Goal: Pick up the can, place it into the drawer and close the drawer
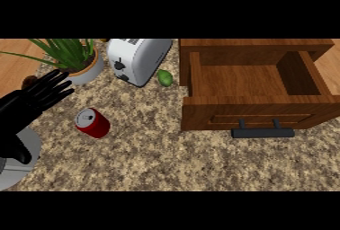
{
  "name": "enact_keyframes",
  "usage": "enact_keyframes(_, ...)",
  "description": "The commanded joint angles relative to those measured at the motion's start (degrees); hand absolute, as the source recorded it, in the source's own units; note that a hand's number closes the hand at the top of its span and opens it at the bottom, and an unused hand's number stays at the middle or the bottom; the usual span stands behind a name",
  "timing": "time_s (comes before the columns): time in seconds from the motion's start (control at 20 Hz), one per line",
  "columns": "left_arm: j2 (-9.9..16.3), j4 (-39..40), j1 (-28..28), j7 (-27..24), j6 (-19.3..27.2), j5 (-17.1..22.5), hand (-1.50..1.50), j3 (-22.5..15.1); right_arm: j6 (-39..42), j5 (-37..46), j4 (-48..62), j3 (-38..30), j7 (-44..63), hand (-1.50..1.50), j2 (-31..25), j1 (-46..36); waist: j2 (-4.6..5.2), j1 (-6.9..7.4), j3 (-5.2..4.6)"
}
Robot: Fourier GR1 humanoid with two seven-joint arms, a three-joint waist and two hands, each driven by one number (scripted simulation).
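A red can (92, 123) stands upright on the speckled surface (166, 161), left of the middle, its silver top facing up. It touches nothing. The left hand (41, 93) shows at the surface's left edge, fingers straight and spread, pointing toward the far side; it holds nothing and stands apart from the can, up and to the left of it. The right hand is not to be seen. At the far right corner stands a wooden drawer (256, 85), pulled open and bare inside, its dark handle (262, 133) facing the near edge. Along the far edge, left of the drawer, stand a white toaster (137, 58) and a potted plant (74, 58), with a small green fruit (164, 77) between the toaster and the drawer.
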Motion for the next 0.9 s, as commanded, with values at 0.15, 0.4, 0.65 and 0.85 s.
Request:
enact_keyframes(0.15,-3.98,6.74,0.7,-10.0,-3.42,-13.04,-1.5,0.48,2.47,-2.6,3.21,-4.88,1.22,-1.5,-2.22,-2.51,0.06,0.17,-0.06)
enact_keyframes(0.4,-6.11,12.85,-0.5,-16.69,-1.57,-20.51,-1.5,0.74,4.64,1.01,-2.77,-1.89,0.41,-1.5,4.81,2.3,0.03,-0.01,-0.06)
enact_keyframes(0.65,-5.06,25.98,-5.8,-26.69,-2.75,-27.54,-1.5,2.6,5.93,-2.29,2.07,-5.82,0.95,-1.5,1.09,-1.79,0.19,-0.29,-0.1)
enact_keyframes(0.85,-3.62,31.96,-6.11,-34.13,-4.01,-31.83,-1.5,2.9,5.19,-4.01,0.27,-7.65,4.13,-1.5,0.12,-2.73,0.17,-0.17,-0.1)
